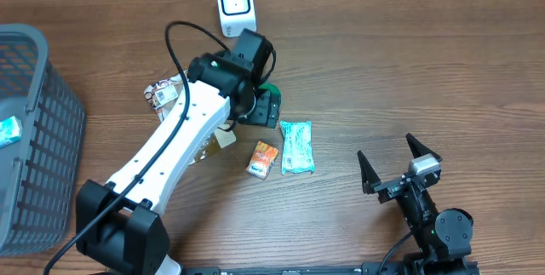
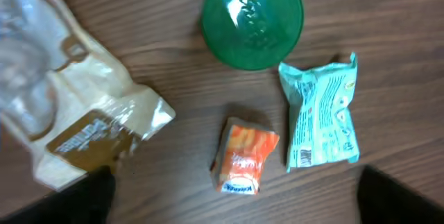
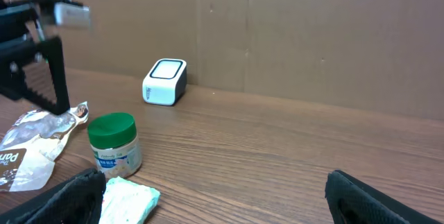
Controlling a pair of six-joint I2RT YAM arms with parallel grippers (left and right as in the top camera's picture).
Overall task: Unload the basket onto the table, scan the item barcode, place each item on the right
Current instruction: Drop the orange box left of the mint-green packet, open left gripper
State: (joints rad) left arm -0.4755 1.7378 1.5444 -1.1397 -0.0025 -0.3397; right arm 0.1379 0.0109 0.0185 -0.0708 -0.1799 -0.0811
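Observation:
The white barcode scanner [image 1: 234,4] stands at the back of the table, also seen in the right wrist view as a scanner [image 3: 165,80]. My left gripper [image 1: 260,110] hovers open over a green-lidded jar [image 2: 252,19], an orange packet [image 2: 244,156] and a teal packet [image 2: 320,116], holding nothing. Its fingers [image 2: 76,200] sit wide apart at the frame's bottom corners. The teal packet's barcode faces up at its lower left corner. My right gripper [image 1: 396,171] rests open and empty at the front right, its left finger beside the teal packet [image 3: 125,203].
A crumpled clear and brown bag [image 2: 76,113] lies left of the orange packet, partly under the left arm. A grey mesh basket [image 1: 38,130] with a small teal item inside stands at the table's left edge. A cardboard wall backs the table.

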